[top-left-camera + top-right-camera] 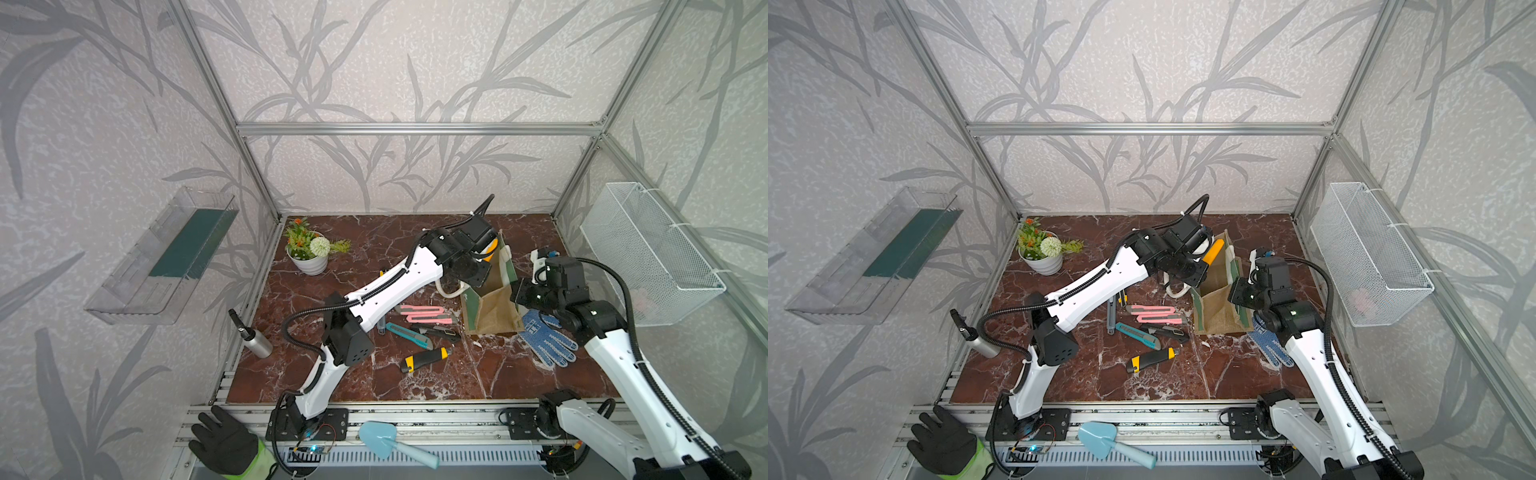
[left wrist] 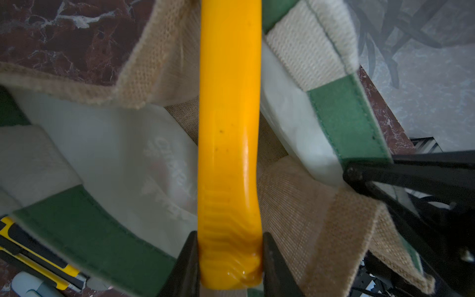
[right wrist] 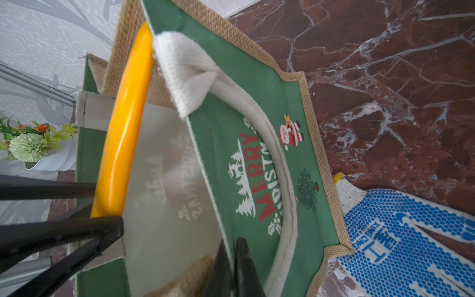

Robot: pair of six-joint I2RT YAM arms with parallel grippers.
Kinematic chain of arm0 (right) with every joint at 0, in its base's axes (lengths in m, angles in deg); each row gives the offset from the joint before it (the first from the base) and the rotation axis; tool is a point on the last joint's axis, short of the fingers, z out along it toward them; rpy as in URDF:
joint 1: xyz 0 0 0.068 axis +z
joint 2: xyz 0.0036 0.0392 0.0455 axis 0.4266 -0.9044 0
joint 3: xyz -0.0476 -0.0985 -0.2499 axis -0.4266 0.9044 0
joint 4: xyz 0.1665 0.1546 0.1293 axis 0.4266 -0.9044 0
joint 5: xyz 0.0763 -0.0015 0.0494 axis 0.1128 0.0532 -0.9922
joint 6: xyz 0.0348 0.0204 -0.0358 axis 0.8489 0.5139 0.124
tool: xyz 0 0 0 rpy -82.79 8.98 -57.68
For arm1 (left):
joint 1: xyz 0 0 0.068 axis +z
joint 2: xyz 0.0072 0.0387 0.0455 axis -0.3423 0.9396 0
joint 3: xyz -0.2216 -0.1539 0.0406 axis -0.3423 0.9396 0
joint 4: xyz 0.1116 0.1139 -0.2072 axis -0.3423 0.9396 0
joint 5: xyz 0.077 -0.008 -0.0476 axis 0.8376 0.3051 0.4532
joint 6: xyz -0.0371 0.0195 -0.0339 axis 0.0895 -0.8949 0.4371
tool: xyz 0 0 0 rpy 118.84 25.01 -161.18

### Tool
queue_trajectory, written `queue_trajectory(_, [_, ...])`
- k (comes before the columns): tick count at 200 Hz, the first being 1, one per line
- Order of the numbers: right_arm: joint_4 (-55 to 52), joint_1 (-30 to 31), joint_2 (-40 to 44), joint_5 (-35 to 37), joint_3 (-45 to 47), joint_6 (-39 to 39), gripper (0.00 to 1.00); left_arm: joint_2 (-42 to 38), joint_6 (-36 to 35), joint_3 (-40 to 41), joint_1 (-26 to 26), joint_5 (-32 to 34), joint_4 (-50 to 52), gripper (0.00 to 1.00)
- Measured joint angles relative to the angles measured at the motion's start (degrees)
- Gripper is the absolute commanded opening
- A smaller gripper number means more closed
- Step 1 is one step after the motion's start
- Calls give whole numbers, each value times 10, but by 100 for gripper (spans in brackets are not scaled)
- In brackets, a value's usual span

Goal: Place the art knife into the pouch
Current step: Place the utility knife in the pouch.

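The art knife (image 2: 228, 128) is a long yellow handle, and my left gripper (image 2: 229, 236) is shut on its ribbed end. It hangs tilted in the open mouth of the pouch (image 3: 257, 90), a tan jute bag with green printed faces and white lining. In the right wrist view the art knife (image 3: 123, 123) runs from the left fingers toward the far jute wall. My right gripper (image 3: 232, 241) is shut on the pouch's green right rim and holds the mouth apart. In both top views the pouch (image 1: 494, 311) stands between the two arms, with the yellow art knife (image 1: 1213, 251) at its top.
Several utility knives lie left of the pouch: pink (image 1: 424, 313), teal (image 1: 409, 334), yellow-black (image 1: 424, 359). A blue-dotted glove (image 1: 546, 338) lies right of it. A flower pot (image 1: 309, 253) and a silver bottle (image 1: 253, 336) stand at the left. A wire-mesh basket (image 1: 652, 253) hangs on the right wall.
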Motion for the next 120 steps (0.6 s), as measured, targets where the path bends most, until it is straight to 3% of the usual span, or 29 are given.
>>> queue_trajectory(21, [0,0,2,0,0,0,0,18,-4,-29,0,3,10,62])
queue_trajectory(43, [-1,0,3,0,0,0,0,22,-17,-40,0,11,18,77])
queue_trajectory(120, [-4,0,3,9,-1,-4,3,0,-31,-39,7,117,37,86])
